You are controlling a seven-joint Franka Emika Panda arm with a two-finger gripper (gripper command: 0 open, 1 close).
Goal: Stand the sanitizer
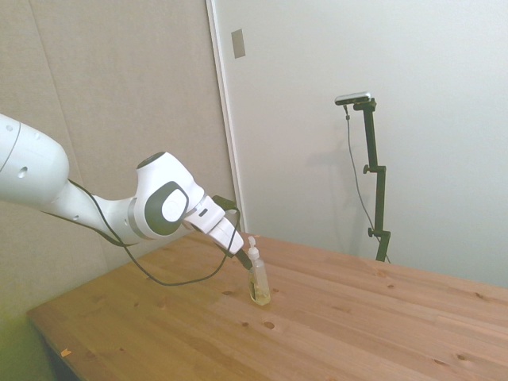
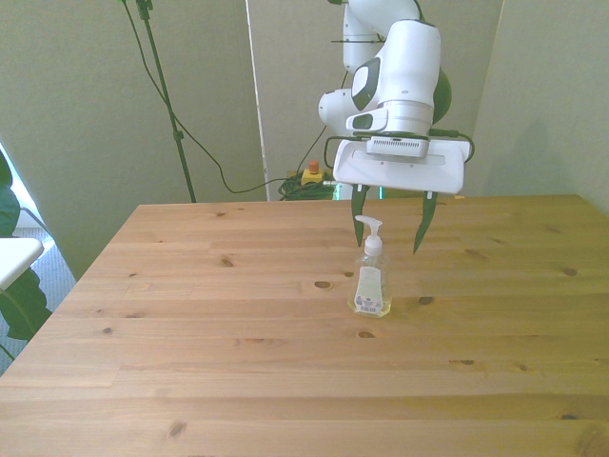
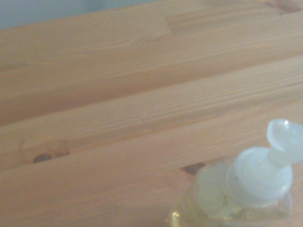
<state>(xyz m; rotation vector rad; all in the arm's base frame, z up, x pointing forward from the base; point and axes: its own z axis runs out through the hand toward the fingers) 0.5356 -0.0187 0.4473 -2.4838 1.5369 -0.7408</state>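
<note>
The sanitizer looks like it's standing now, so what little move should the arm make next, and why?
Probably lift straight up and away. The sanitizer stands upright on the table, and the gripper is open with its fingers spread behind the pump top, apparently not touching it. A sideways move could knock it over.

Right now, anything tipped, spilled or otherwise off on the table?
Nothing stands out. The sanitizer stands upright on the table, pump top up, no gel spilled around it. The gripper is open, its fingers behind the pump, not clamping it.
</note>
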